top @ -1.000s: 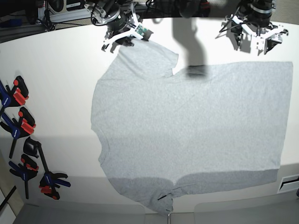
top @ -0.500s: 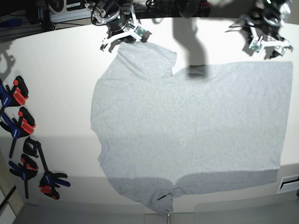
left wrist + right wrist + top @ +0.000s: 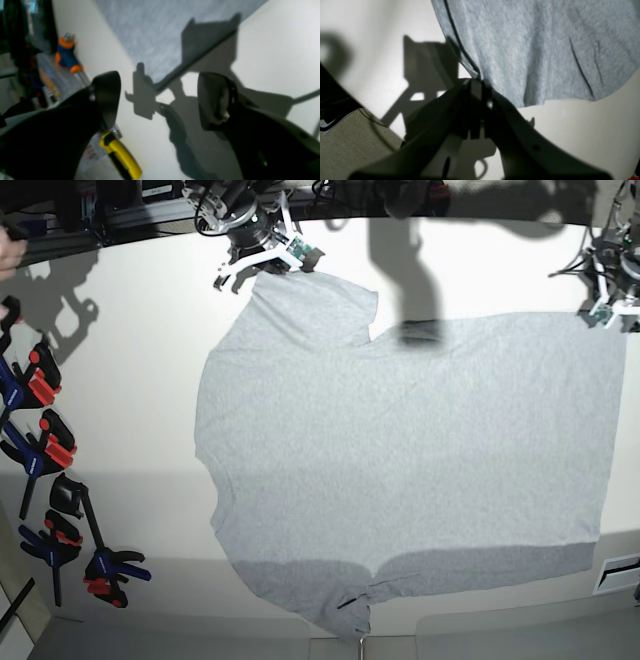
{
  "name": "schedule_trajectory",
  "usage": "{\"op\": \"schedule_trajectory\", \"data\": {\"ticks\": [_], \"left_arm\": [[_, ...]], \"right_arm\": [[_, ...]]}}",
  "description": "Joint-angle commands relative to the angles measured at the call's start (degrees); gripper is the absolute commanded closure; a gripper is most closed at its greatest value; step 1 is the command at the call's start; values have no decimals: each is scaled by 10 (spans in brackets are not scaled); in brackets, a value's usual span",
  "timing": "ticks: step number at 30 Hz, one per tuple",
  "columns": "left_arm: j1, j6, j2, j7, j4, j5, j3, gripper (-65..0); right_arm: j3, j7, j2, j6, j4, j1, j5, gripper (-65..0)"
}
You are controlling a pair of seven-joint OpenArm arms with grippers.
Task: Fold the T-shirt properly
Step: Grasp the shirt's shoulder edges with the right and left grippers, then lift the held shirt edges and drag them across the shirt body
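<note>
Right jaws: pressed together on the sleeve hem of the T-shirt [image 3: 532, 50], pinching the cloth edge at the right gripper [image 3: 476, 86].
Left jaws: spread wide, nothing between them; the left gripper [image 3: 157, 100] hangs over bare table [image 3: 275, 50] just off a corner of the grey cloth.
T-shirt: lies spread flat on the white table [image 3: 130, 360], plain grey side up, filling most of the middle [image 3: 400, 460]; one sleeve reaches to the far edge, the other hangs at the near edge.
Right gripper: at the far edge, on the upper sleeve [image 3: 262, 255].
Left gripper: at the far corner of the shirt's straight hem, beside the cloth [image 3: 612, 285].
Clamps: blue, black and red, lined up along the table's side, well apart from the shirt [image 3: 50, 510].
Blur: the left wrist view is soft, so fine detail there is unclear.
</note>
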Motion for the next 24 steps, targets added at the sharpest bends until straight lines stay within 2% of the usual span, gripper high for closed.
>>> {"op": "schedule_trajectory", "data": {"ticks": [1,6,9,12,14,15,18,22,24], "left_arm": [[1,-3,-10,-2,-6,1,8,-440],[-27,-3,-8,-48,-53,34,91,-440],[-65,-2,-2,-37,-87,51,152,-440],[-96,-2,-2,-2,-114,68,200,-427],[-103,-2,-2,22,-118,78,219,-349],[-103,-2,-2,31,-117,78,223,-281],[-103,-2,-2,36,-111,73,225,0],[-101,0,-2,93,-80,73,225,0],[-93,17,-6,106,-53,74,224,0]], "right_arm": [[1,-14,5,4,2,-5,0,0],[1,-9,5,4,2,-5,0,0],[1,-10,5,4,2,-5,0,0],[1,-13,5,4,2,-5,0,0],[1,-15,5,4,2,-5,0,0],[1,-15,5,4,2,-5,0,0],[1,-20,5,-2,2,-5,0,0],[1,-43,5,-31,22,-10,0,0],[1,-45,7,-46,48,-18,0,0]]}}
